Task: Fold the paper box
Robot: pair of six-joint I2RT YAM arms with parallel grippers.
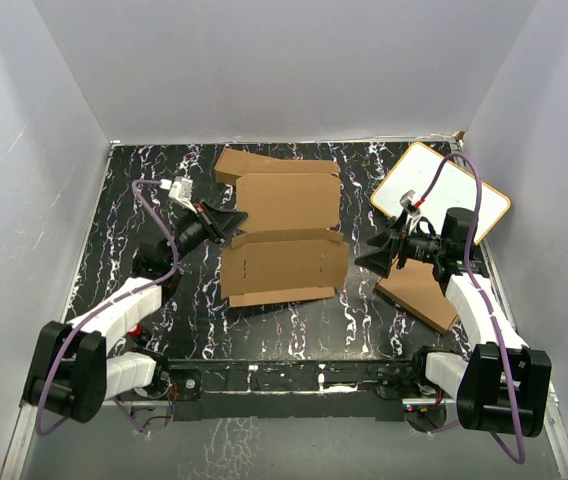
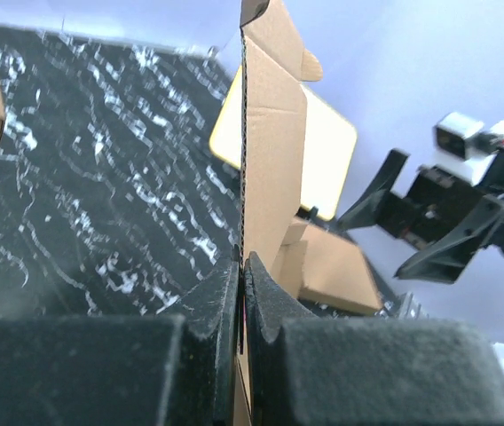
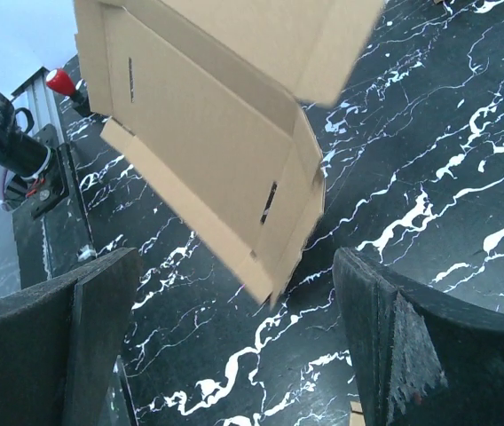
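A black marbled table sits between pale walls, with the paper box held half-opened above its middle. At the box's left edge the left gripper is closed tight, pinching a cardboard wall. Just right of the box, the right gripper gapes wide, holding nothing.

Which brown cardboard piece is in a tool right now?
The opened-out paper box above mid-table, flaps and slots showing: the left tool pinches its left edge. The flat carton at the right lies closed, ungripped.
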